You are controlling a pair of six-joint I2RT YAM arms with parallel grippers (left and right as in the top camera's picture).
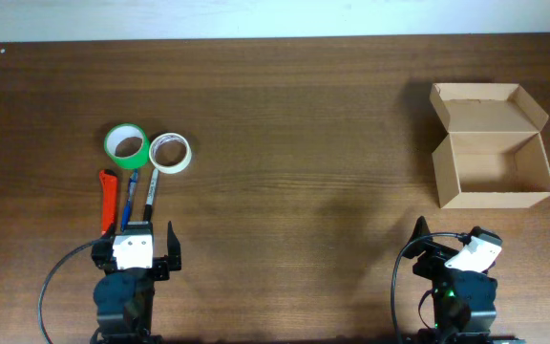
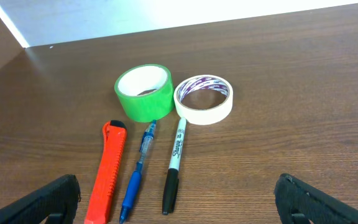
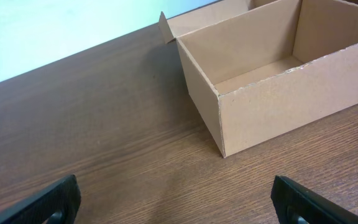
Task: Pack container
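**Nothing packed yet**

Left claw (image 1: 134, 244), spread wide and empty, faces a green tape roll (image 1: 126, 145) and a white tape roll (image 1: 170, 152), well left of the open tan cardboard box (image 1: 491, 158). Right claw (image 3: 179, 202), equally wide, faces that box. Next, probably: close the right claw.

L gripper (image 2: 179, 202) & R gripper (image 3: 179, 202) both low, facing fwd, jaws wide apart, nothing btwn.

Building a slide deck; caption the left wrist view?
Open left gripper facing green tape, white tape, orange cutter, blue pen, black marker on table.
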